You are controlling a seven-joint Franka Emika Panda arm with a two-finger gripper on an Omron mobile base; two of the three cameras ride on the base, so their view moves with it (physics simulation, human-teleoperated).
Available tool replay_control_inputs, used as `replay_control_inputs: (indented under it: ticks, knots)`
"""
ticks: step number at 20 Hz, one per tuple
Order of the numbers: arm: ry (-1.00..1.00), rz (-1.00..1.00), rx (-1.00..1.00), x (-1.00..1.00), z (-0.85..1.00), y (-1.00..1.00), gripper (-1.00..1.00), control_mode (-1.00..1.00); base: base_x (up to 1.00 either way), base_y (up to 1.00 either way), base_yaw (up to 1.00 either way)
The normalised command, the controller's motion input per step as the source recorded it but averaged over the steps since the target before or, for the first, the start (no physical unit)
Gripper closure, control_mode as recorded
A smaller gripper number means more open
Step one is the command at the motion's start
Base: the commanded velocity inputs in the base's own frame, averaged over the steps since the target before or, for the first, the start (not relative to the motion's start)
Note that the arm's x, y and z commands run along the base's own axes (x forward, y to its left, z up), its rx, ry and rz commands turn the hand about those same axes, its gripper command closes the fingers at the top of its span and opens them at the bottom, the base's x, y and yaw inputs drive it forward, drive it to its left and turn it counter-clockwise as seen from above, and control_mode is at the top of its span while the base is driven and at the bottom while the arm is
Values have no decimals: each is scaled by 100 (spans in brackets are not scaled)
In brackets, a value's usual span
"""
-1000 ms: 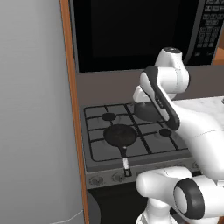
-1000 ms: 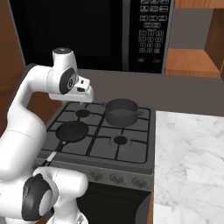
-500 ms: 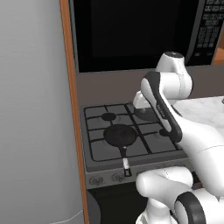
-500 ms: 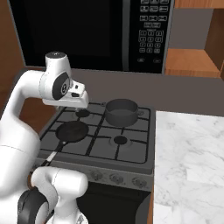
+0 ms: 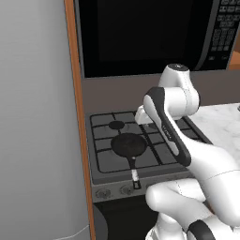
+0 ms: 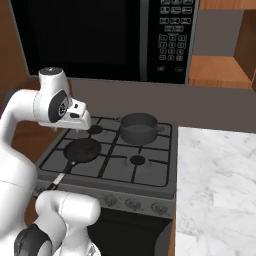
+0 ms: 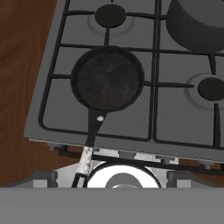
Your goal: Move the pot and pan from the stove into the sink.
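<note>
The flat round black frying pan [image 7: 107,83] sits on the front left burner of the grey gas stove [image 6: 150,175] with black grates. Its thin dark handle [image 7: 90,129] points to the front edge of the stove, and the silver band near the tip sticks out a little past that edge. In the left base view the pan [image 5: 128,145] lies just in front of the back left burner [image 5: 116,125].

The short dark grey metal pot [image 6: 138,127] with straight sides stands on the back right burner, near the back edge of the stove. It is well apart from the pan [image 6: 82,149]. In the hand view the pot [image 7: 197,24] is at the top right corner.

The front right burner [image 6: 137,160] has nothing on it. A row of round knobs [image 6: 132,203] runs along the front of the stove.

The robot's gripper [image 6: 79,119] hangs in the air over the left half of the stove, above the pan and not touching it. Its jaws are spread wide and hold nothing.

A white marble counter [image 6: 215,185] starts at the right edge of the stove. A big black microwave [image 6: 100,37] hangs on the wall above the stove. A tall grey panel [image 5: 35,117] with a brown wooden edge stands at the stove's left side.
</note>
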Motion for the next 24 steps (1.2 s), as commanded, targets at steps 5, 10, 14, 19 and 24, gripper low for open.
replay_control_inputs:
  ticks: [5, 10, 14, 19, 24]
  knots:
    - [0, 0, 0, -1, -17, 43, -100, -100, 0, 0, 0]
    - [-2, 0, 0, -5, -6, 13, -100, -100, 0, 0, 0]
    - [-1, 0, 0, 0, -4, 0, -100, -100, 0, 0, 0]
    - [0, 0, 0, 0, -29, 3, -100, -100, 0, 0, 0]
    - [-1, 0, 0, 0, -35, 9, -100, -100, 0, 0, 0]
